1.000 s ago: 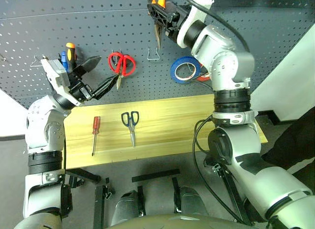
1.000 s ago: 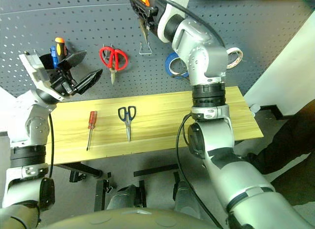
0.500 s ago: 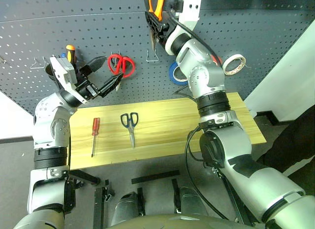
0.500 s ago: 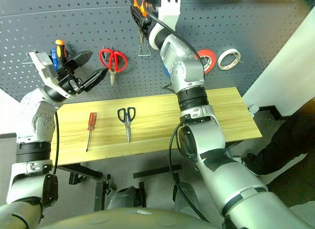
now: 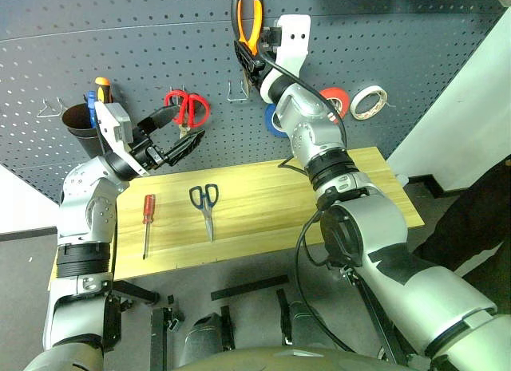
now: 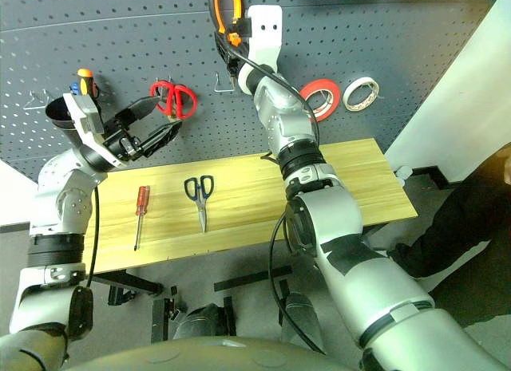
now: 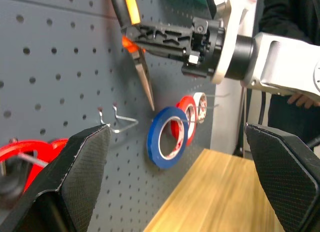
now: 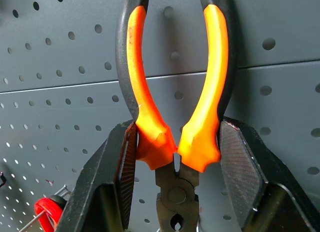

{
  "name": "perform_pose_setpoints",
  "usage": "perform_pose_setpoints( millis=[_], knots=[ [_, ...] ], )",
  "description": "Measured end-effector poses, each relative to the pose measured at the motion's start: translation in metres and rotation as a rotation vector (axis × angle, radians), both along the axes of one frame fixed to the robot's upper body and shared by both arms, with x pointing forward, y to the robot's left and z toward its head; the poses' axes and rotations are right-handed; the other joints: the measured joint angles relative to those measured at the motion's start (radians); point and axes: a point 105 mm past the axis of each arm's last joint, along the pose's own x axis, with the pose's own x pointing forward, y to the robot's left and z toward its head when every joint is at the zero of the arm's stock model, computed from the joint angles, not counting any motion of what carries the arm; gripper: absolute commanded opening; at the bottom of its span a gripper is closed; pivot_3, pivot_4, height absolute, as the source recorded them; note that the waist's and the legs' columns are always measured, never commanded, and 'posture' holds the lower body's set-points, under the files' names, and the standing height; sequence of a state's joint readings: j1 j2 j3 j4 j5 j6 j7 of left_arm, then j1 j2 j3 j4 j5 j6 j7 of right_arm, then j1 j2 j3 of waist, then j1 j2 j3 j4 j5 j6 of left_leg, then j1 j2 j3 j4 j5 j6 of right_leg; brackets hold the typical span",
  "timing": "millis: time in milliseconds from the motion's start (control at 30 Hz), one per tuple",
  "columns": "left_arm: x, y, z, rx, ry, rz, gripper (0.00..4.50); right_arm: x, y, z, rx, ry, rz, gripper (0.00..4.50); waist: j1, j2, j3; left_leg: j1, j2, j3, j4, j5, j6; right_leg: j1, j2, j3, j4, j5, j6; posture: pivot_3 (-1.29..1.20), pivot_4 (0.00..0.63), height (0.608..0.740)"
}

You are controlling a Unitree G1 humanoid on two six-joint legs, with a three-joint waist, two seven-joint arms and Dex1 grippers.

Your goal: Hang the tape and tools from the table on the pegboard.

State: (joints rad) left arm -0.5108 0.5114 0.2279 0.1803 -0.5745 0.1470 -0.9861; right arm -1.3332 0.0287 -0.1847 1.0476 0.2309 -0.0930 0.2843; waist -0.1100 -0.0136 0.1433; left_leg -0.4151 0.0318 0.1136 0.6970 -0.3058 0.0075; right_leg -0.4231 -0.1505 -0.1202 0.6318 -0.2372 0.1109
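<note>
Right gripper grips the pliers by the base of their orange-and-black handles, pads closed against both grips, nose pointing down toward an empty wire hook on the pegboard. Left gripper hangs spread wide and empty above the table, where the dark-handled scissors and the red-handled screwdriver lie side by side, not yet hung.

Farther back, the blue tape already sits on the board beside a red-orange roll and a white roll; red-handled scissors hang near a dark cup of screwdrivers.

The risk, judged from here: the pliers are held well above the hook and close to the panel — a release before a handle loops over the wire would likely drop them onto the planks. A descent off line could also nudge the thin hook or knock the blue tape just beside it.
</note>
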Motion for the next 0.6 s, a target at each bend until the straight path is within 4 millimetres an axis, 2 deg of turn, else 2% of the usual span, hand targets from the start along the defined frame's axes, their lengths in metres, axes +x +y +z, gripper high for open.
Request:
perform_pose_setpoints(
  millis=[300,600],
  knots=[
    [-0.006,0.003,-0.012,0.031,0.050,0.016,4.50,-0.003,0.019,-0.007,-0.024,0.022,0.049,2.06,0.012,0.000,0.000,0.001,0.000,0.000,0.000,0.000,0.000,0.001,0.000,0.000,0.000,0.000,0.000,0.05,0.075,0.740],
    [-0.001,0.012,-0.019,0.052,0.125,0.106,4.50,-0.003,0.023,-0.002,-0.031,0.014,0.051,2.06,0.016,0.001,0.000,0.004,0.000,0.000,0.000,0.000,0.000,0.004,0.000,0.000,0.000,0.000,0.000,0.07,0.095,0.740]
  ],
)
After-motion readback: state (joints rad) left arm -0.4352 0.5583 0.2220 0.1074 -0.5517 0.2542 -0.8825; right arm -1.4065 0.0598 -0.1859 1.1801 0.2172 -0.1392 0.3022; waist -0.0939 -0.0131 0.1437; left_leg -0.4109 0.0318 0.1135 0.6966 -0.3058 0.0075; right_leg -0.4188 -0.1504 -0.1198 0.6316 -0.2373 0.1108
